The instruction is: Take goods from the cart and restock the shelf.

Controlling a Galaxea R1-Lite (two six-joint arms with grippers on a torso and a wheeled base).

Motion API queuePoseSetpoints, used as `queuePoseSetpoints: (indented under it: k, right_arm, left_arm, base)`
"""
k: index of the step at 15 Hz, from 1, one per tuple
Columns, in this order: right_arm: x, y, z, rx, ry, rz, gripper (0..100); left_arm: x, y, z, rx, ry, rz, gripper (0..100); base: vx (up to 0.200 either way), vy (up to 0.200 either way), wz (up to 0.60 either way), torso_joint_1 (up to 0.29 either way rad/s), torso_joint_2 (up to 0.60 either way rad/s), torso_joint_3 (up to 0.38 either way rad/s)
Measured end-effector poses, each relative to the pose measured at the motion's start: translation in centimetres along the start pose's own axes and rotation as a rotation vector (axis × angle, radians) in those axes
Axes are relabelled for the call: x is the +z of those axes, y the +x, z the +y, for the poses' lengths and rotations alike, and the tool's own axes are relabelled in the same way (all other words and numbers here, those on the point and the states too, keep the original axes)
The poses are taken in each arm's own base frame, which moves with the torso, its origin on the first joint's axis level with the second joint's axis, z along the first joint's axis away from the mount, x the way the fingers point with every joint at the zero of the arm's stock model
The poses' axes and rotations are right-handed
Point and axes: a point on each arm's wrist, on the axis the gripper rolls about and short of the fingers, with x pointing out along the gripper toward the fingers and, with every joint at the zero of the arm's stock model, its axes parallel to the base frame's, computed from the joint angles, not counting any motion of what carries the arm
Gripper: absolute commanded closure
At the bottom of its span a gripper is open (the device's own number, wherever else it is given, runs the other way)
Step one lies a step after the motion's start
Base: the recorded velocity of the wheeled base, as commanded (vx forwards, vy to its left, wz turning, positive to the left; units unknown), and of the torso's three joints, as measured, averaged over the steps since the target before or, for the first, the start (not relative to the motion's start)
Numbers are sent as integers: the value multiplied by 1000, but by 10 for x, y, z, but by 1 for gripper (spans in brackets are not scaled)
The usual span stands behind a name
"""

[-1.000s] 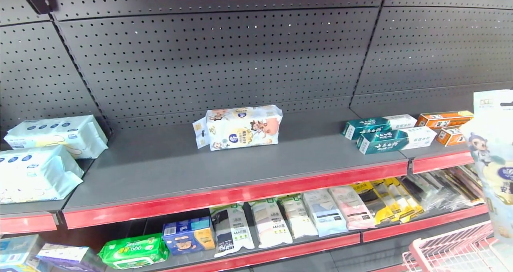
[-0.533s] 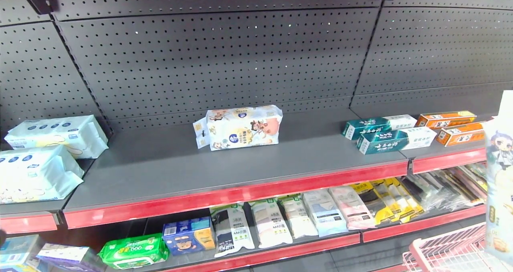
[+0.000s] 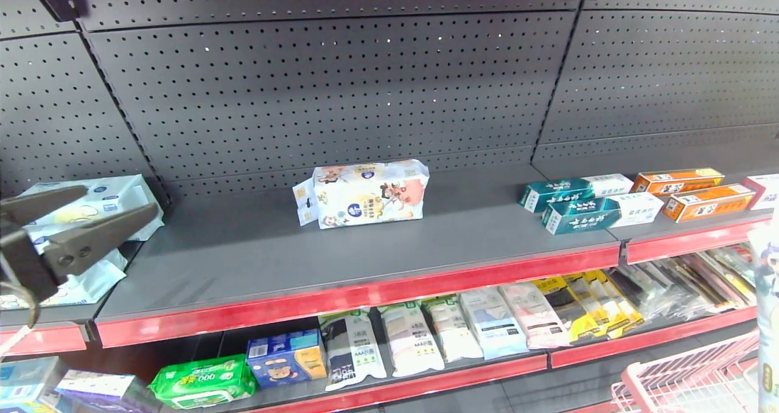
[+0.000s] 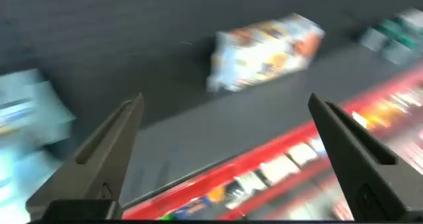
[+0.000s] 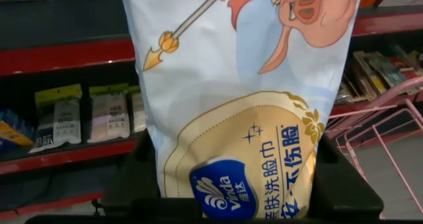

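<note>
**A:** Which step are we at?

**B:** The carry, I'd say. The right gripper (image 5: 238,181) has its jaws closed against both sides of a pack (image 5: 238,85) and holds it upright. In the head view that pack (image 3: 768,291) sits at the far right edge, above the cart (image 3: 688,373) and well apart from the shelf (image 3: 274,249).

**A:** And the left gripper (image 3: 120,201)?

**B:** Its jaws are spread wide with nothing between them. It hangs at the left end of the shelf, in front of the pale packs (image 3: 115,194). From its own camera, the left gripper (image 4: 225,104) faces the shelved pack (image 4: 264,49) across bare shelf.

**A:** So one is up already?

**B:** Yes. The shelved pack (image 3: 365,193) lies on its side near the back panel, mid-shelf, with room on both sides.

**A:** What does the next move call for?

**B:** Probably raising the pack over the red front edge and swinging it left. It has to pass clear of the toothpaste boxes (image 3: 584,203). Then it should tip onto its side to match the shelved pack (soft wrapping, so it may sag in the grip). I'd open the jaws only once it rests flat.
</note>
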Motion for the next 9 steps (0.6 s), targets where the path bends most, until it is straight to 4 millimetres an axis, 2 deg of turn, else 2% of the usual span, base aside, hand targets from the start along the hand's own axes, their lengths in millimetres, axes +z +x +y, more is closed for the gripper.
queuePoseSetpoints:
  k: [4, 9]
  right_arm:
    - [4, -3, 1, 41, -21, -15, 100]
    - [4, 7, 0, 60, -105, 37, 100]
  left_arm:
    - [-17, 48, 26, -166, 17, 110, 0]
    - [-28, 117, 64, -345, 47, 102, 0]
  base:
    - [0, 0, 0, 0, 0, 0]
    - [0, 0, 0, 0, 0, 0]
